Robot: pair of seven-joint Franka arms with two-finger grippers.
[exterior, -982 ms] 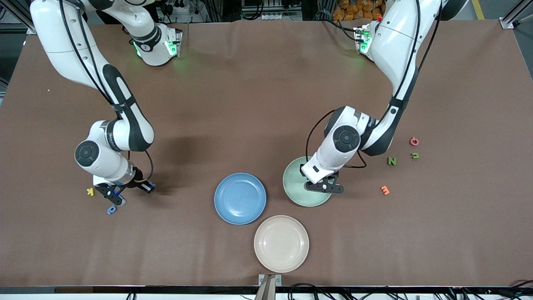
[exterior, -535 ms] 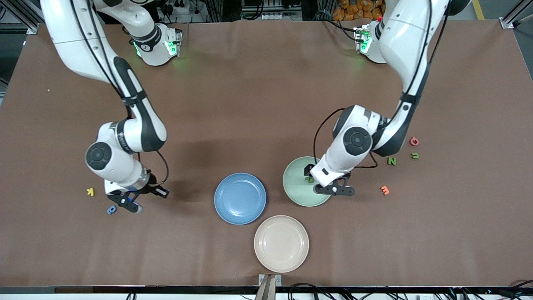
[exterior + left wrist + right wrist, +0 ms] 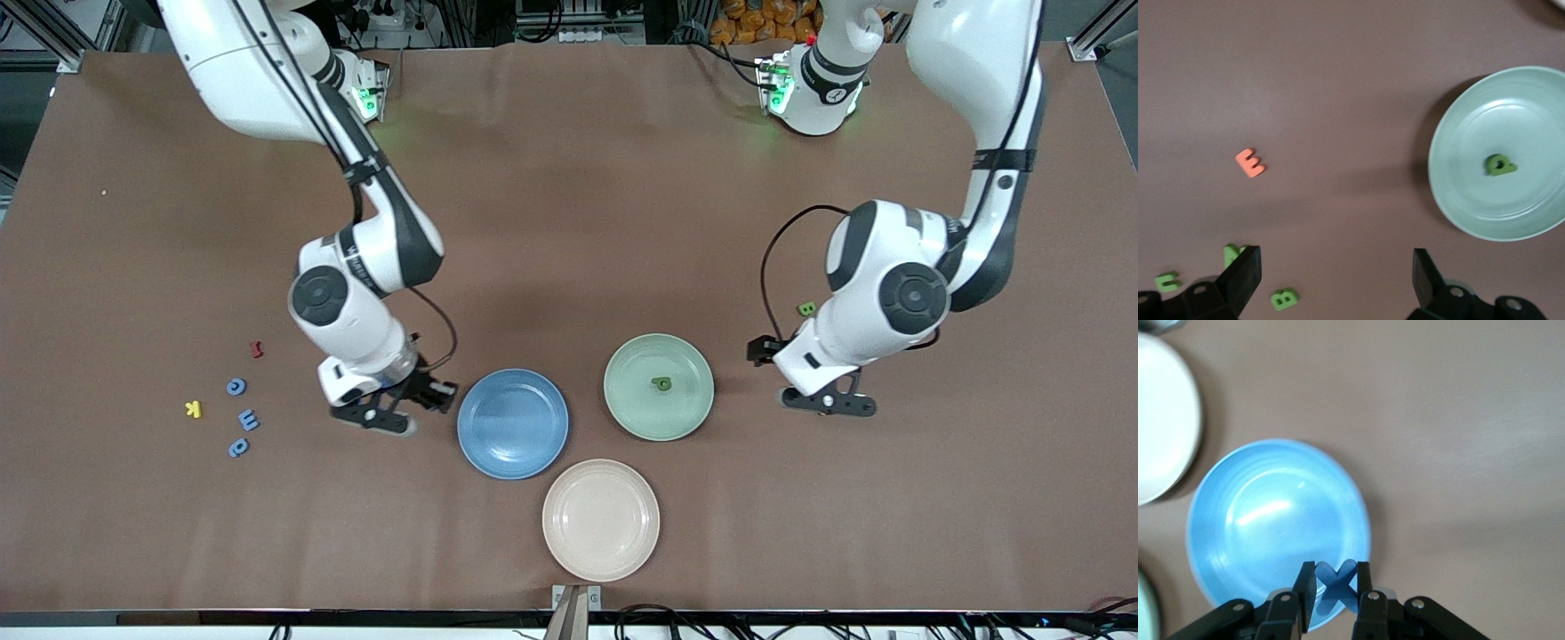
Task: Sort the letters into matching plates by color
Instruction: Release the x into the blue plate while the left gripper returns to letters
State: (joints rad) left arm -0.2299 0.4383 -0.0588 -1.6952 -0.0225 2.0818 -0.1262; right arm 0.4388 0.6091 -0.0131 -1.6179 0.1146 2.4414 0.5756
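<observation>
Right gripper [image 3: 404, 404] hovering just beside the blue plate [image 3: 513, 424], at its rim toward the right arm's end of the table, fingers [image 3: 1305, 587] pinching a blue X-shaped letter [image 3: 1335, 584]. Left gripper [image 3: 805, 378] hanging with jaws spread wide and empty, over bare table beside the green plate [image 3: 659, 387], toward the left arm's end. Lying in that green plate, one green letter [image 3: 661, 383]. Resting near the left gripper on the table, a green B [image 3: 807, 308]. Sitting well apart from the right gripper, toward the right arm's end: three blue letters [image 3: 248, 420], a yellow K [image 3: 192, 409], a dark red letter [image 3: 258, 349].
</observation>
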